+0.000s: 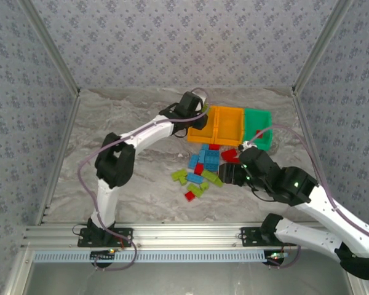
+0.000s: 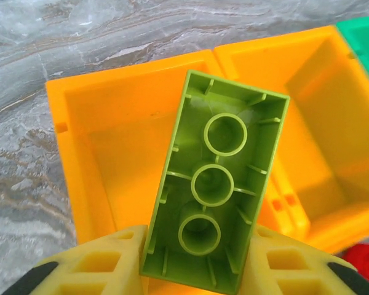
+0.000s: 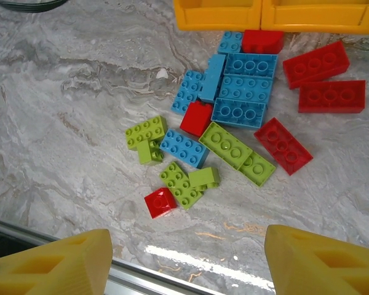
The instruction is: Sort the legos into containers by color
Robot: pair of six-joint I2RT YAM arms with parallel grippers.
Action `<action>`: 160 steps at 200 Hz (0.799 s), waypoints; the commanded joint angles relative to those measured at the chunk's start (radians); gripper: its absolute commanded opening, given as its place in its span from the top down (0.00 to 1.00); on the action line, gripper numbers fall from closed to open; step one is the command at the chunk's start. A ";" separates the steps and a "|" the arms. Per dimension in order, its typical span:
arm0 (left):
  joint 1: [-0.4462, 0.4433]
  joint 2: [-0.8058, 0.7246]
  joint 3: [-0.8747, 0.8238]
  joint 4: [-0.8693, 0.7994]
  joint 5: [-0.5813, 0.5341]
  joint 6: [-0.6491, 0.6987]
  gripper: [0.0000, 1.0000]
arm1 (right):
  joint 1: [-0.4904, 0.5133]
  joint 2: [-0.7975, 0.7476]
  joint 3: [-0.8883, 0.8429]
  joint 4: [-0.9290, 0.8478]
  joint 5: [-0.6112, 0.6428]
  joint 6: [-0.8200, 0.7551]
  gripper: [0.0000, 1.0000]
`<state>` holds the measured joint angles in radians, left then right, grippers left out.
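**Lime brick poised over orange bin as sorting goes on**

The left fingers grip a lime brick by its long side walls, hollow underside to the wrist camera, directly over the left orange bin. The brick looks light, rigid and smooth-walled. It is likely to slip rather than break, so a flat pinch across the sides suits it best. A second orange bin touches the left orange bin's right wall, and a green bin stands beyond that. Loose legos in red, blue and lime lie on the worktop just in front of the left orange bin. Several blue ones are packed edge to edge, which leaves little room for a clean grasp. The right fingers hang over that pile's right side, spread wide and empty.
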<state>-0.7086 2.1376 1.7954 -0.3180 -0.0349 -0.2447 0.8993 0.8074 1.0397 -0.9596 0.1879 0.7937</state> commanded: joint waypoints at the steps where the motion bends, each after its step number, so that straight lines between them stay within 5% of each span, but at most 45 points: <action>1: 0.002 0.033 0.105 -0.100 -0.014 0.034 0.50 | -0.001 -0.050 -0.020 -0.054 0.053 0.044 0.31; 19: 0.001 0.015 0.124 -0.108 0.013 0.046 0.40 | 0.000 -0.083 -0.040 -0.060 0.078 0.061 0.31; 53: -0.001 -0.129 0.054 -0.100 0.047 0.033 0.38 | -0.001 -0.108 -0.074 -0.047 0.127 0.082 0.30; 100: -0.075 -0.635 -0.363 0.008 0.037 0.062 0.34 | -0.005 0.008 -0.100 0.054 0.166 0.089 0.28; 127: -0.146 -0.952 -0.577 -0.066 -0.015 0.187 0.20 | -0.038 0.174 -0.083 0.169 0.084 0.043 0.27; 160: -0.176 -1.214 -0.675 -0.346 0.034 0.346 0.10 | -0.133 0.425 -0.050 0.339 -0.117 -0.010 0.28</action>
<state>-0.8776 1.0187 1.1831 -0.4217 -0.0166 -0.0566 0.8223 1.0988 0.9520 -0.7685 0.2203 0.8356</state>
